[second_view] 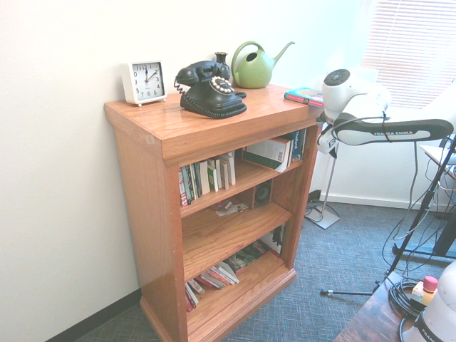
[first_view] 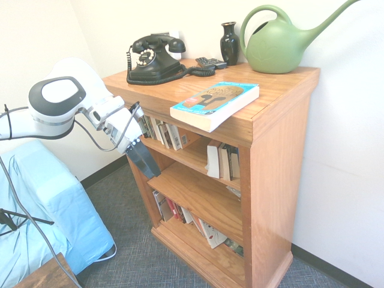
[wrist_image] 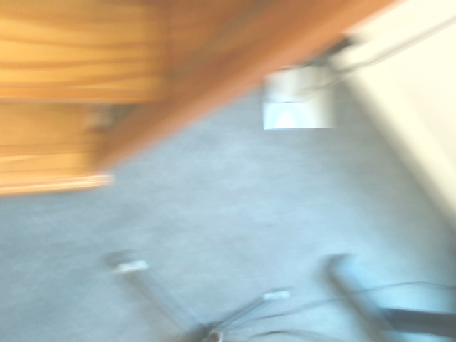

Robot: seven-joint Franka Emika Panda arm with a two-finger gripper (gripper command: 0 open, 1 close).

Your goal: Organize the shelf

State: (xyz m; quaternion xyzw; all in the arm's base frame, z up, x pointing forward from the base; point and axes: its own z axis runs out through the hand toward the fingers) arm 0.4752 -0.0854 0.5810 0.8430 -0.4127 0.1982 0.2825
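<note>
Shelf point(first_view: 273, 150) is seen standing against the white wall on grey carpet, an oak bookcase with a thick overhanging top and 3 tiers. On its top a green watering can point(first_view: 277, 41) is set at one end beside a dark vase point(first_view: 229, 42), a black rotary telephone point(first_view: 155, 58) sits near the middle, and a white clock point(second_view: 143, 82) is placed at the far corner in the second exterior view. A turquoise-covered book point(first_view: 214, 103) is laid flat at the front edge of the top, one corner just overhanging it.

Upper tier: upright books are kept in 2 groups with a gap between, and 1 larger volume point(second_view: 271, 152) is seen leaning. Middle tier: mostly bare, with small loose items at the back. Bottom tier: books point(second_view: 214, 276) are left slumped and lying at angles.

White arm's gripper point(first_view: 144, 162) is held just in front of the shelf's side, beside the upper tier, pointing downward; its jaws are apart and nothing is gripped.

Task is judged to be far from finished: the flat book is not yet shelved, and the slumped bottom row remains to be straightened.
</note>
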